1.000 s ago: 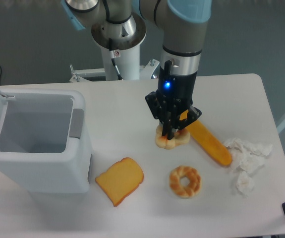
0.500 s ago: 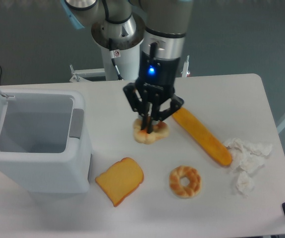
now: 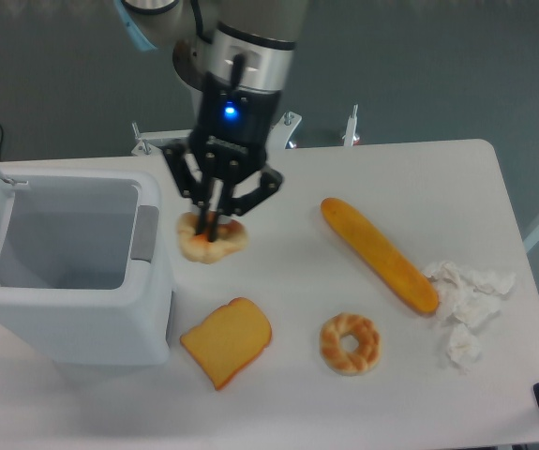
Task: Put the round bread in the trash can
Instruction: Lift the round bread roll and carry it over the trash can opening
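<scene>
My gripper point(image 3: 214, 230) is shut on the round bread point(image 3: 212, 242), a pale-beige ring-like bun, and holds it in the air just right of the trash can point(image 3: 72, 272). The fingers pinch through the bun's middle. The trash can is a large white bin with its lid open at the left and a grey panel point(image 3: 143, 232) on its right side. Its inside looks empty.
A square toast slice point(image 3: 227, 341) lies to the right of the bin. A golden-brown twisted ring point(image 3: 350, 343) lies to its right. A long baguette point(image 3: 379, 254) and crumpled white paper point(image 3: 464, 298) lie at the right side of the white table point(image 3: 419, 178).
My gripper has lifted the round bread off the table and carried it left, from beside the baguette to next to the trash can.
</scene>
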Robot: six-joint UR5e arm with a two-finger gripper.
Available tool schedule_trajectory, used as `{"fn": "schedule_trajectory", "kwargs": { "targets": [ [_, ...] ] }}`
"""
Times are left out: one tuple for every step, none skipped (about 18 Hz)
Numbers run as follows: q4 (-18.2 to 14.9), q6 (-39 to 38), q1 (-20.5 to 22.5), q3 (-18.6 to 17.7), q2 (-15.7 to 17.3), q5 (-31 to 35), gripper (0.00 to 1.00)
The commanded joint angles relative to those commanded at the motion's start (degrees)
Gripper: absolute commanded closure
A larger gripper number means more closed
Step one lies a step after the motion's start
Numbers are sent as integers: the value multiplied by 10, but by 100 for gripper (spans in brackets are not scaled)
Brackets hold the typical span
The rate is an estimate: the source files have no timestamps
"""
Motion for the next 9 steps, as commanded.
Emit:
{"fn": "schedule_trajectory", "kwargs": {
  "targets": [
    [0, -6, -6, 1, 2, -8, 90],
    [-1, -7, -11, 1, 9, -10, 90],
    [-1, -6, -13, -2, 16, -10, 90],
    [-1, -6, -15, -2, 18, -10, 90],
    [0, -8, -25, -2, 18, -9, 90],
    [0, -10, -34, -2, 19, -9, 90],
    [0, -13, -38, -2, 19, -9, 90],
    [0, -15, -43, -2, 22, -9, 89],
    [0, -15, -51, -2, 22, -9, 89]
  ]
}}
